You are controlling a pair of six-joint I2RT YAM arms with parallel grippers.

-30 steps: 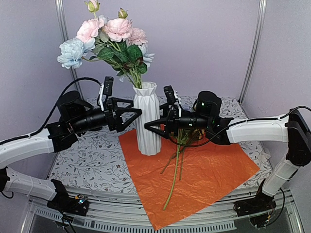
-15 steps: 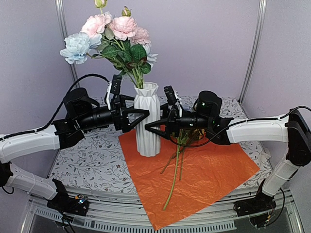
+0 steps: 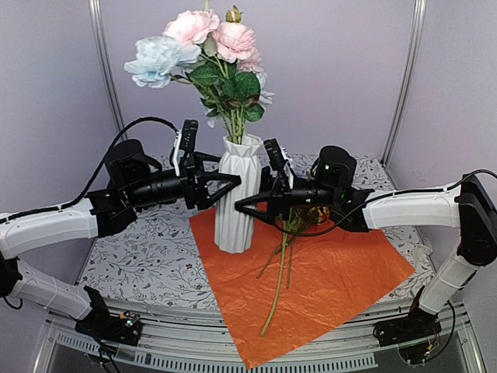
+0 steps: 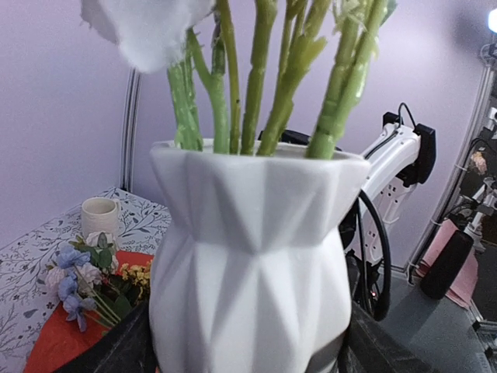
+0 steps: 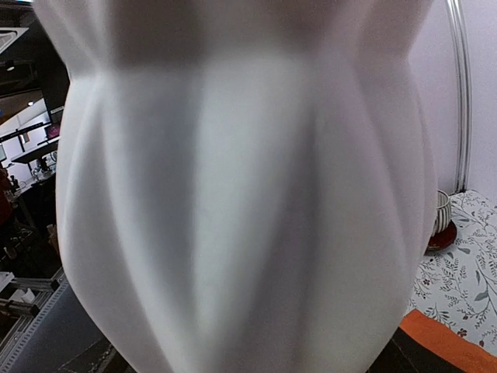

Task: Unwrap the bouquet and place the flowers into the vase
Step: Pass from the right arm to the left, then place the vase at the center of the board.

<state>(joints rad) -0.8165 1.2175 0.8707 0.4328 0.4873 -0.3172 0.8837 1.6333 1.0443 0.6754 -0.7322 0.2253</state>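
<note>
Top external view: we have the left gripper (image 3: 227, 190) clamped on the tilted vase (image 3: 233, 225), with flowers (image 3: 210, 39) already inside. The right gripper (image 3: 247, 206) meets its opposite side, grip unclear. Next we must stand it upright, then fetch the loose stems (image 3: 279, 272) beside it.

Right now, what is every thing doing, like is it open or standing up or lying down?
Vase: up in the air, tipped a little, stems inside.
Tall flowers: in the vase, blooms up.
Spare flowers: lying flat on the paper.
Paper: unwrapped, spread flat.
Left gripper: fingers either side of the vase; squeezing unclear.
Right gripper: also straddling the vase; squeezing unclear.
Mug: upright.
</note>
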